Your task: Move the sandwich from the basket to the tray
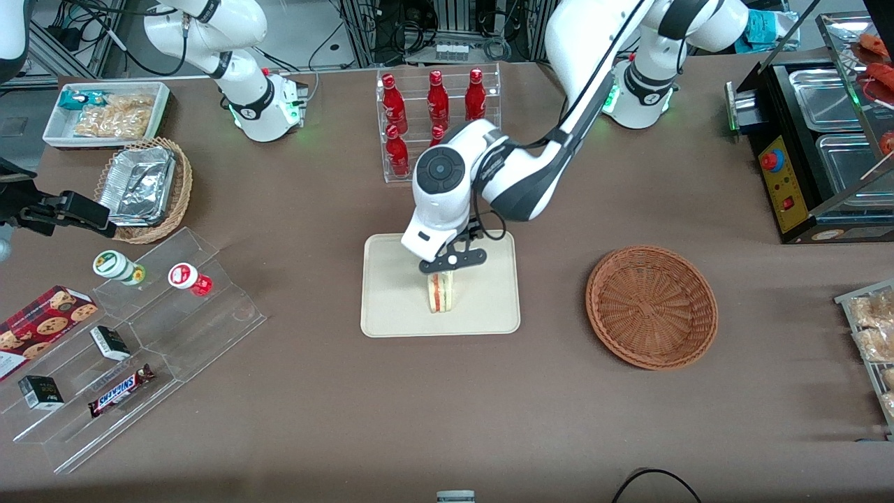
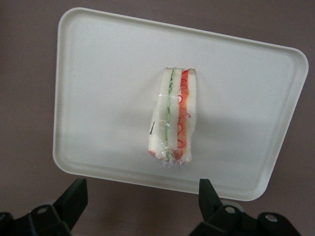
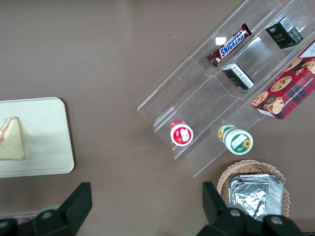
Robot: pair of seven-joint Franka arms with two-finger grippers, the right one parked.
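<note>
Reading across the front view from the parked arm's end of the table (image 1: 335, 419), a white bin of snacks (image 1: 105, 112) is sitting farthest from the camera, with a tan wicker basket of foil trays (image 1: 143, 188) just nearer. Nearer still, a clear stepped display (image 1: 140, 342) is carrying two small cups, a Snickers bar (image 1: 120, 390), small dark boxes and a red cookie box (image 1: 42, 328).

At the middle of the table, a clear rack of red bottles (image 1: 436, 119) is standing farther from the camera than the tray (image 1: 391, 307). The sandwich (image 1: 441, 291) is resting on the tray, roughly at its centre, standing on one edge with its striped cut face of white bread, orange-red and green filling turned up toward the wrist camera (image 2: 173, 118). The tray (image 2: 98, 98) is showing bare cream surface all round it.

The gripper (image 1: 452, 261) is hanging directly above the sandwich, well clear of its top. In the wrist view its fingers (image 2: 74, 196) are standing spread wide, one on each side and well apart from the wrapped wedge, gripping nothing.

Toward the working arm's end, the basket (image 1: 651, 305) is lying on the table with nothing in it, well apart from the tray. A black warming cabinet (image 1: 803, 154) with metal pans is standing at that end of the table.
</note>
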